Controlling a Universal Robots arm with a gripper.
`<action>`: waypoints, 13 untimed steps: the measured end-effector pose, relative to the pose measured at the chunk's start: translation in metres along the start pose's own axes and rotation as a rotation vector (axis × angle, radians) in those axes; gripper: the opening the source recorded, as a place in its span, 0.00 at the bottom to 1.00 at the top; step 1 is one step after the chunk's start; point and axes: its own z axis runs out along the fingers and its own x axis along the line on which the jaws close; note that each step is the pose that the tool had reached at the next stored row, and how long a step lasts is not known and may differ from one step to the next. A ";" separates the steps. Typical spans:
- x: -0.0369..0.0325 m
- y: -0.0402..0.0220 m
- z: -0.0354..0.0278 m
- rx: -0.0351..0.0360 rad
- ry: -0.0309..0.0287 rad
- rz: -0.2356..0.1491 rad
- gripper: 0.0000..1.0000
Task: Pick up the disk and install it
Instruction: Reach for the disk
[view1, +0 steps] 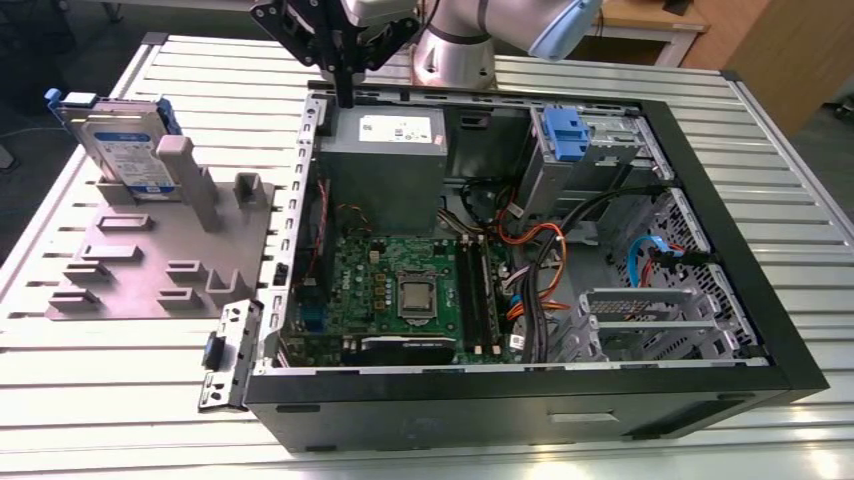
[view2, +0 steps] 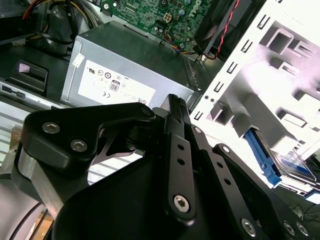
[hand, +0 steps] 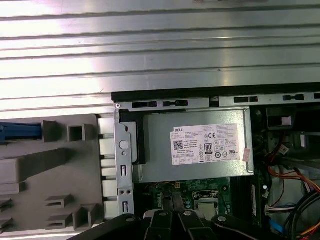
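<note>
as i hover, my black two-finger gripper (view1: 344, 98) is pinched closed on nothing; just below it lies the grey power-supply box with a white sticker (view1: 387, 165), inside the open black computer case (view1: 534, 415); well apart, at the exterior view's left, the silver-grey disk with blue bracket (view1: 123, 145) stands upright in the grey plastic fixture (view1: 147, 270)

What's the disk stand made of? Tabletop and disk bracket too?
Stand: matte grey plastic, maybe printed; no glare.
Tabletop: ribbed bare metal, likely aluminium; bright streaky glare.
Bracket on the disk: blue plastic, seemingly; uniform saturated colour.
</note>
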 end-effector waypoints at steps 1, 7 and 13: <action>0.0002 0.0000 0.0000 0.0000 -0.0001 0.000 0.11; 0.0016 -0.0001 0.0000 0.0000 0.0000 0.000 0.11; 0.0031 -0.0002 -0.0001 0.0000 0.0000 0.000 0.11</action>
